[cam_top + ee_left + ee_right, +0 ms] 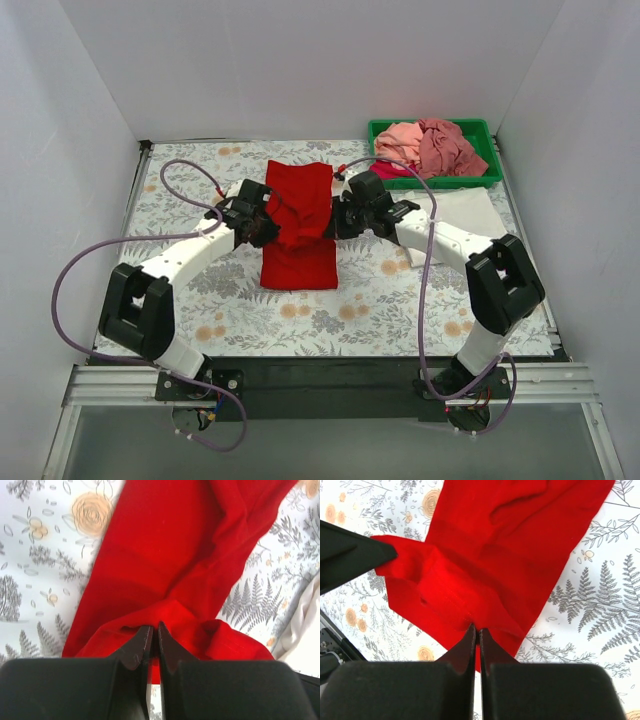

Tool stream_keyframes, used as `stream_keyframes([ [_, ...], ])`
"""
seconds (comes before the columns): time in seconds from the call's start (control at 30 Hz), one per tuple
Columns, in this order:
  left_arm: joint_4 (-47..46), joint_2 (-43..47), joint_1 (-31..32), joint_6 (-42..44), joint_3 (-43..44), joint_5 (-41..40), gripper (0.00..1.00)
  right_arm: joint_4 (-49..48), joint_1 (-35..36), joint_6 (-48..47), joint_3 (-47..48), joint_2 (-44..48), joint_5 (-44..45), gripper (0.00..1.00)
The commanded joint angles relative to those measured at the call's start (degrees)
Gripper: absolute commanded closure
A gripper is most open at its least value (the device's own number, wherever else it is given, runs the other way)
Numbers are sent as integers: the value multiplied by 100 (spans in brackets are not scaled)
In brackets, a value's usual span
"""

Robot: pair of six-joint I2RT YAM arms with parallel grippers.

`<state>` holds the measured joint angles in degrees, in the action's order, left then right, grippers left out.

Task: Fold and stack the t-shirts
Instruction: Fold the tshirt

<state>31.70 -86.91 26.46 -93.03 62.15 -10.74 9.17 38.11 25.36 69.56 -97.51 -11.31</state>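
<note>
**Item: red t-shirt [298, 225].** It lies mid-table on the flowered table cover [250, 310] as a long strip. Its middle is bunched and raised between the two arms.

**Holders.**
- Left gripper [154, 630]: jaws pressed together on a fold at the shirt's left edge.
- Right gripper [476, 630]: likewise clamped, on the opposite edge.

**Hazards, as judged.**
- Each pinch takes only a thin lip of cloth, so a quick pull could slip it free and drop the fold.
- Uneven travel of the two arms would skew the fold line and leave a crooked packet.
- The grippers stand close together, so closing the gap further risks contact.
- The lower layer may drag along the cover and wrinkle.

**Materials and shapes.**
- Shirt: soft, matte, bright red, with shallow creases and a stitched hem band.
- Cover: flat print of grey ferns and orange roses.
- Fingers [470, 645]: black, hard, tapering to wedge points.

**Also present.**
- White t-shirt [465, 215]: smooth, spread flat at the right.
- Pink t-shirts [430, 145]: a crumpled heap — salmon, dusty rose, a magenta edge — in the green tray [482, 128], a rigid plastic rectangle in the far right corner.
</note>
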Motion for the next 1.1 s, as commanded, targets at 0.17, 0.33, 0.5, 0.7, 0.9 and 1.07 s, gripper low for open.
stream_keyframes([
  [0.17,-472,-641,-316,391,438,292,100,-161,-304,-242,594,-531,-573,99],
  [0.33,-507,-932,-519,409,579,362,100,-161,-435,-304,831,-874,-697,99],
  [0.5,-648,-1152,-686,453,684,406,98,-161,-523,-339,1077,-1147,-794,99],
  [0.7,-762,-1556,-808,576,974,600,78,-152,-769,-480,1428,-1603,-1057,97],
  [0.9,-613,-1303,-967,637,1160,819,12,76,-937,-691,1745,-1710,-1602,38],
  [1.07,-674,266,-967,506,203,881,10,67,-797,-831,966,-867,-1454,2],
])
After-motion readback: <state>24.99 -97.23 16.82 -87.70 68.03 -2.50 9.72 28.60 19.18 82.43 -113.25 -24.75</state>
